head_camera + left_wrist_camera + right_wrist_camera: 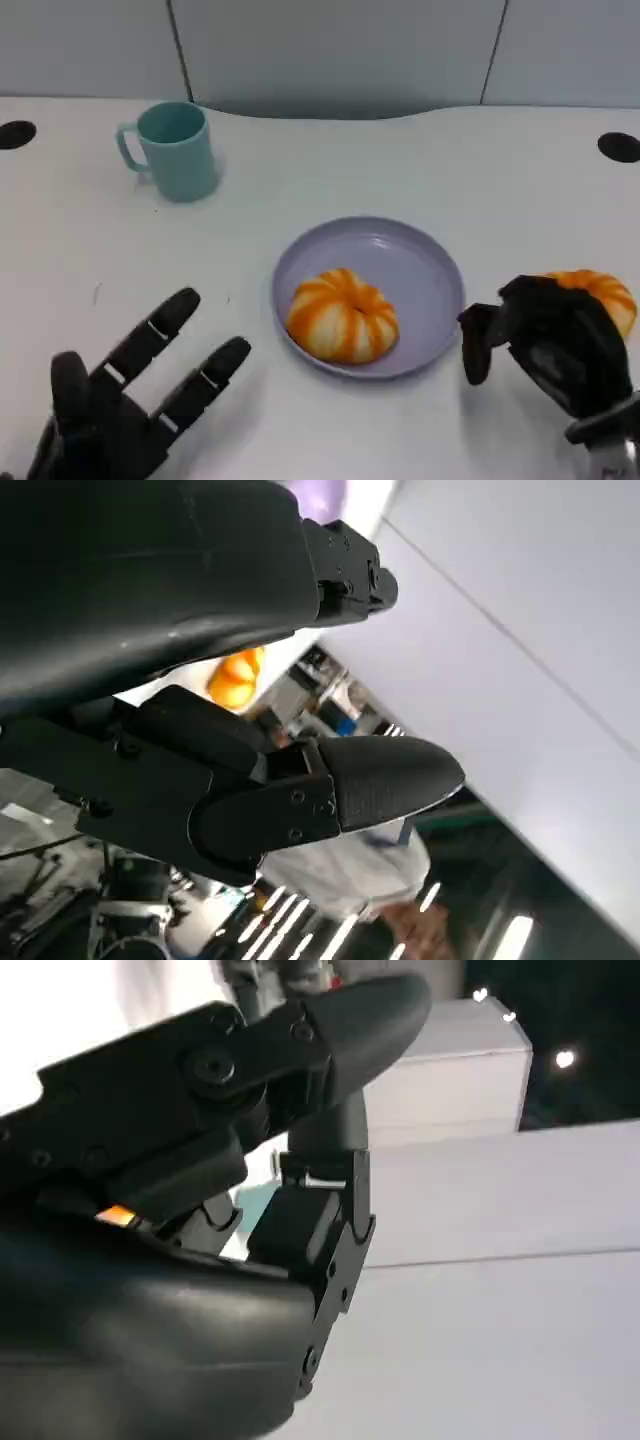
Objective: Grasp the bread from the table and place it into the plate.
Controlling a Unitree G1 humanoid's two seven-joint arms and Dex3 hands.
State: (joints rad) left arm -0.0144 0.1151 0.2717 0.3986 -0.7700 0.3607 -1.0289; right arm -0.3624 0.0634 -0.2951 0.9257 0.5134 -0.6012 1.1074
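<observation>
An orange-and-white striped bread (343,315) lies in the lavender plate (420,260) at the table's middle; the left wrist view shows the other bread as an orange patch (238,677) past the fingers. A second striped bread (603,293) lies on the table right of the plate, partly hidden by my right hand (545,345). That hand's fingers curve over the bread's near side, while its thumb stands apart toward the plate, with bare table showing in the gap. My left hand (130,400) hovers low at the front left, fingers spread, holding nothing.
A teal mug (175,150) stands at the back left. Two black holes (15,133) (620,147) sit near the table's far corners. A grey wall runs behind the table. A person in white (350,870) shows in the left wrist view.
</observation>
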